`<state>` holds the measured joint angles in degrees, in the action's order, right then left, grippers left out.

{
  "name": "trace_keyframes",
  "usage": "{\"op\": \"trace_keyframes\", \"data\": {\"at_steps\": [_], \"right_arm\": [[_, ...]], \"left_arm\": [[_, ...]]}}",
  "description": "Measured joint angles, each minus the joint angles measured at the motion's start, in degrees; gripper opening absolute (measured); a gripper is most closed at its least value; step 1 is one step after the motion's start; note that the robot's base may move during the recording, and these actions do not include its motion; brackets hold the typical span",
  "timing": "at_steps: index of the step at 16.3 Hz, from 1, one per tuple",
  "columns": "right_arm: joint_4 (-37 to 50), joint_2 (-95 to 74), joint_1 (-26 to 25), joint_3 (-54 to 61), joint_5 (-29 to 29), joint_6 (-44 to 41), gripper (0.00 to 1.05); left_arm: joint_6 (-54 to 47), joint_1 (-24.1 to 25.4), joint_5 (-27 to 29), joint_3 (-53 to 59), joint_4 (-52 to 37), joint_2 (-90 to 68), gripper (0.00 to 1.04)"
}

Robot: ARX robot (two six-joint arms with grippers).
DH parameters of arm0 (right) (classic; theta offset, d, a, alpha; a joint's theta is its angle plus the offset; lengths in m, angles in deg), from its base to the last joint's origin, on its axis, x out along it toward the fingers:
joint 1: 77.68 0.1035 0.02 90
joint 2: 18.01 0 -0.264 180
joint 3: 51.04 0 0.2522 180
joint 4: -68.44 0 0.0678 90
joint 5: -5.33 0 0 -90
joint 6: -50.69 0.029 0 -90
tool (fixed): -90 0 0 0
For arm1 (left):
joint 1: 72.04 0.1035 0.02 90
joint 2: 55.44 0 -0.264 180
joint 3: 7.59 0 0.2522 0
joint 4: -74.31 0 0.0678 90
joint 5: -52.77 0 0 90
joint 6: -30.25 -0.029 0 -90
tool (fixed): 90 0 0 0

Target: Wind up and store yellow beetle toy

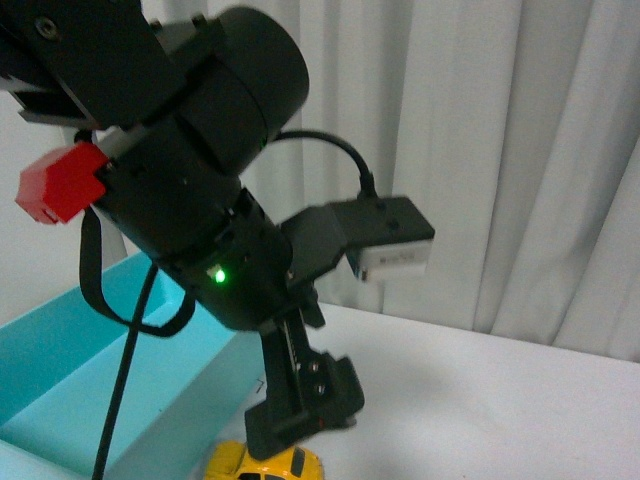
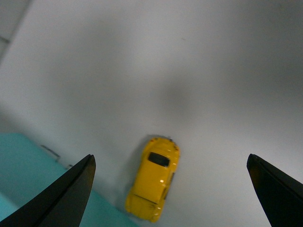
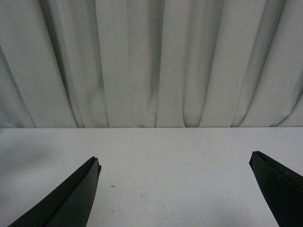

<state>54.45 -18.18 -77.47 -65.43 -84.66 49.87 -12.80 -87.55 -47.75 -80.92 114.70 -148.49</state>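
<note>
The glossy yellow beetle toy [image 2: 154, 184] sits wheels-down on the white table [image 2: 199, 71], dark window up. It lies just beside the teal box [image 2: 19, 165], beneath my left gripper [image 2: 170, 158].

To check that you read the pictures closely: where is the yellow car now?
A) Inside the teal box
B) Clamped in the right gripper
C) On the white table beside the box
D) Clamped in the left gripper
C: the car lies on the table beside the box, and the left gripper is open and not holding it.
</note>
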Motion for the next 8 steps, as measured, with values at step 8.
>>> {"op": "trace_keyframes", "data": {"at_steps": [8], "right_arm": [[0.00, 0.02, 0.00, 0.00, 0.00, 0.00, 0.98]], "left_arm": [[-7.98, 0.35, 7.58, 3.98, -3.87, -10.75, 0.98]]}}
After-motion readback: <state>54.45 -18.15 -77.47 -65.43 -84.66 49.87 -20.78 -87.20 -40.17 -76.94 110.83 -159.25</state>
